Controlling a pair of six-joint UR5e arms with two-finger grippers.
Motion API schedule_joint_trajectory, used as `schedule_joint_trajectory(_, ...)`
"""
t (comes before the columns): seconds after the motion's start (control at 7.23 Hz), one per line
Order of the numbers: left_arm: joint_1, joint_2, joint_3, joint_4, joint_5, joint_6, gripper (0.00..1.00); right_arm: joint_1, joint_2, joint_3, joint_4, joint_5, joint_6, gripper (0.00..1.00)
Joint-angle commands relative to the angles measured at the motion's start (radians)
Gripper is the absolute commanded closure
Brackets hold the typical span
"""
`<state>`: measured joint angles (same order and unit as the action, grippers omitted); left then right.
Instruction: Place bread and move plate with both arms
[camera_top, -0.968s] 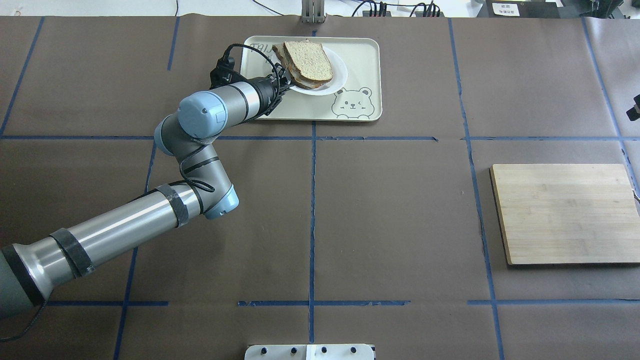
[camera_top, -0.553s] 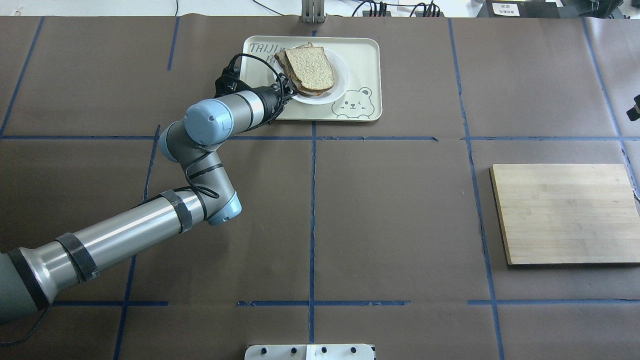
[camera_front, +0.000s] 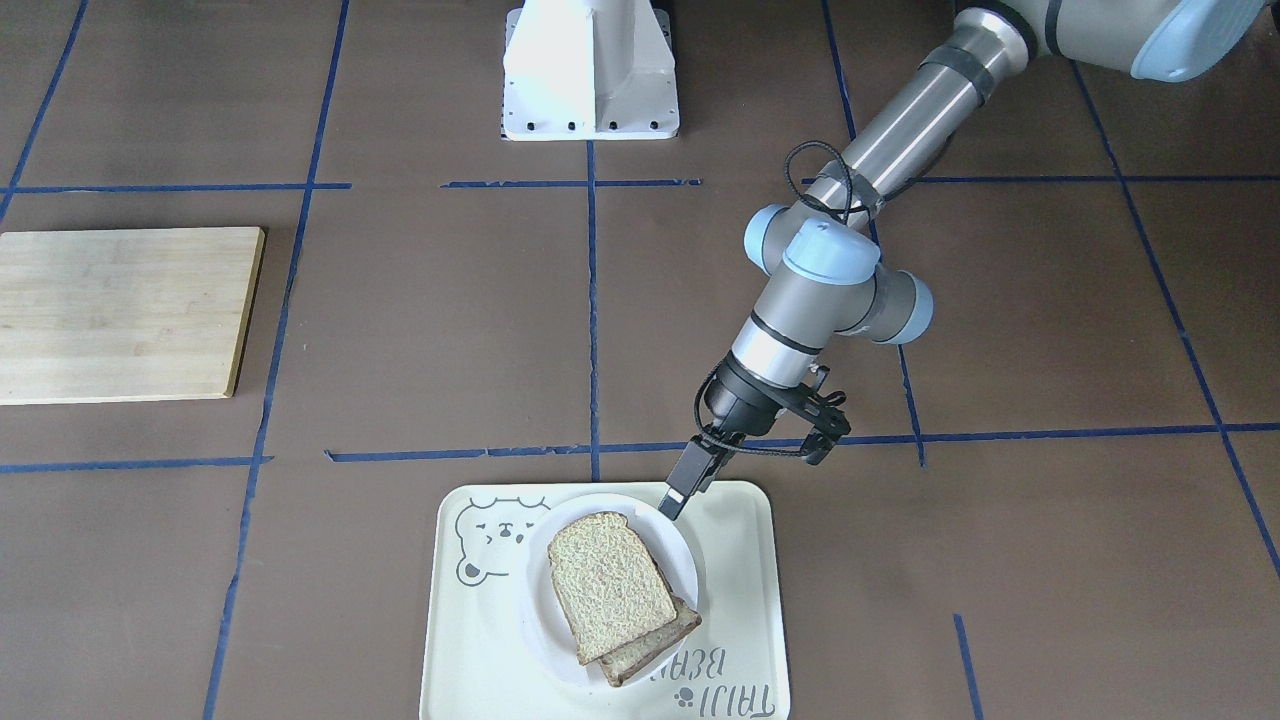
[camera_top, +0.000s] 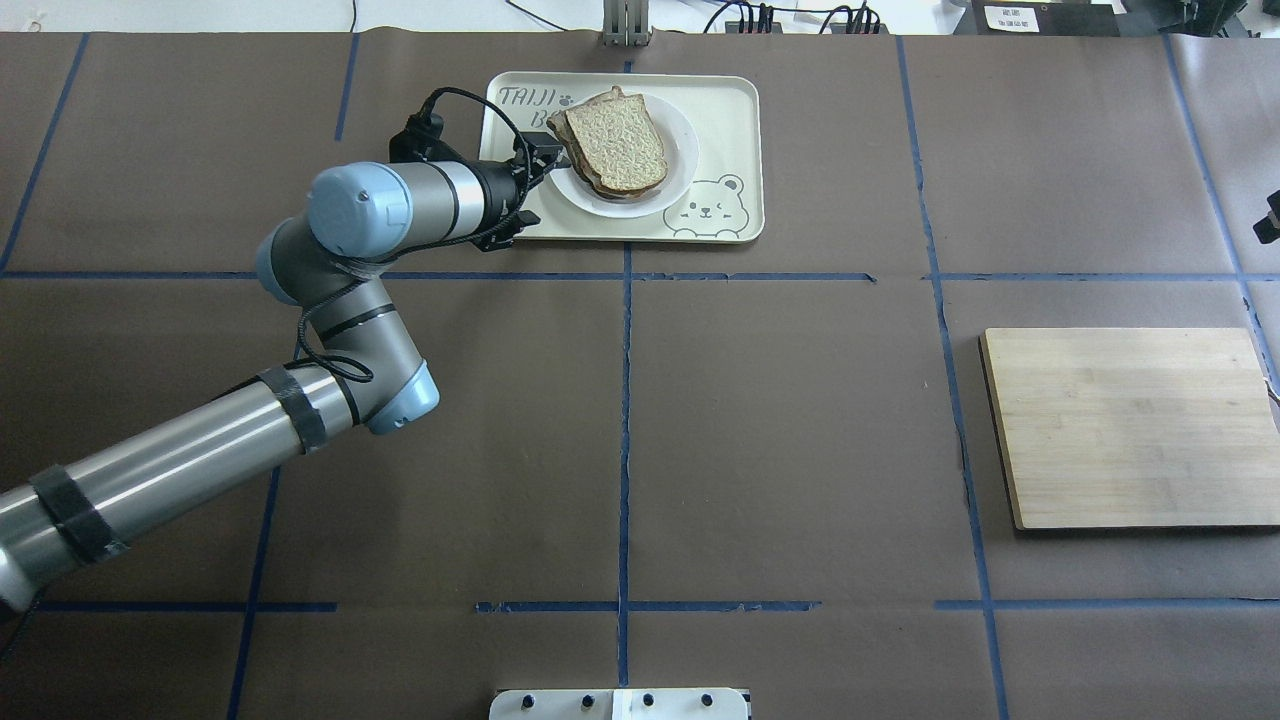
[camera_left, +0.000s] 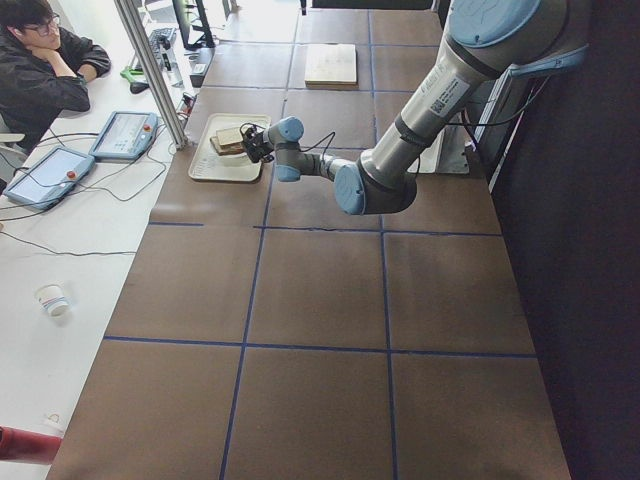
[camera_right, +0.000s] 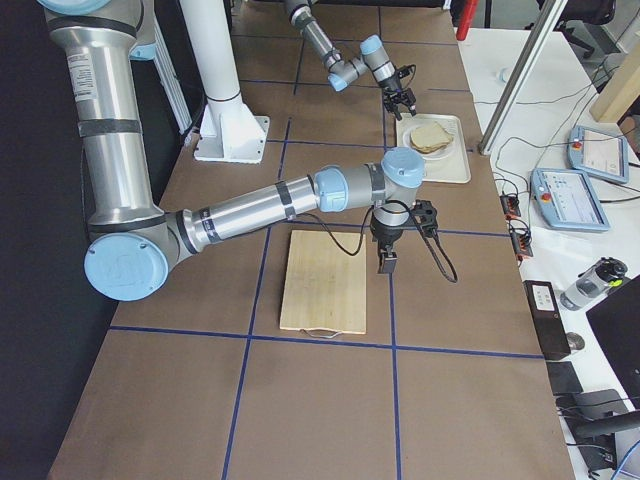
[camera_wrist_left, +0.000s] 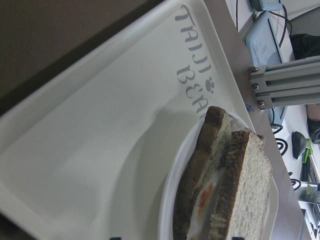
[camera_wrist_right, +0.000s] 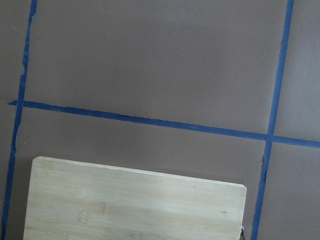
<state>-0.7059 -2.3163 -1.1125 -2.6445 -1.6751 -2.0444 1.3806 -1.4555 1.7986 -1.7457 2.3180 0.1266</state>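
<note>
Brown paper ruled with blue tape lines covers the table (camera_top: 800, 420). Nearest the robot stands its white boxy pedestal (camera_front: 590, 70). From that side the grey left arm (camera_top: 200, 460) reaches forward toward the far edge. Off to the right a pale rectangular bamboo board (camera_top: 1130, 425) lies flat, and the right gripper (camera_right: 386, 262) hangs just beside its far edge, fingers pointing down. Whether those fingers are apart or together cannot be told.

Farther out, the slim black left gripper (camera_front: 675, 500) has its tip at the rim of the small round white plate (camera_top: 630, 205), on the robot's left side. It is seen edge-on, but its fingers are apart and opening. The plate sits flat inside the cream rectangular tray with a bear drawing (camera_top: 725, 130). On the plate, the bare tan bread slice (camera_top: 615, 140) lies slightly askew on top of a second slice with a white-and-orange filling (camera_wrist_left: 205, 200).
</note>
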Motion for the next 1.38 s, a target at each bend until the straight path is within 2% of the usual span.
schedule_joint_trajectory(0.0, -0.110, 0.134, -0.310, 0.317, -0.202, 0.201, 0.00, 0.002, 0.001, -0.010, 0.000, -0.002, 0.002, 0.00)
schedule_joint_trajectory(0.28, -0.209, 0.279, -0.513, 0.563, -0.277, 0.519, 0.00, 0.011, 0.004, -0.027, 0.011, -0.002, 0.002, 0.00)
schedule_joint_trajectory(0.55, -0.289, 0.340, -0.663, 0.915, -0.287, 0.933, 0.00, 0.052, -0.005, -0.112, 0.090, 0.004, -0.011, 0.00)
schedule_joint_trajectory(0.69, -0.335, 0.360, -0.699, 1.042, -0.285, 1.107, 0.00, 0.084, -0.005, -0.181, 0.157, 0.011, -0.033, 0.00)
schedule_joint_trajectory(0.83, -0.380, 0.408, -0.729, 1.087, -0.290, 1.257, 0.00, 0.124, -0.014, -0.233, 0.190, 0.041, -0.117, 0.00)
schedule_joint_trajectory(1.11, -0.520, 0.489, -0.725, 1.144, -0.302, 1.558, 0.00, 0.169, -0.054, -0.216, 0.193, 0.054, -0.128, 0.00)
schedule_joint_trajectory(1.24, -0.605, 0.491, -0.713, 1.229, -0.372, 1.716, 0.00, 0.172, -0.110, -0.170, 0.193, 0.051, -0.128, 0.00)
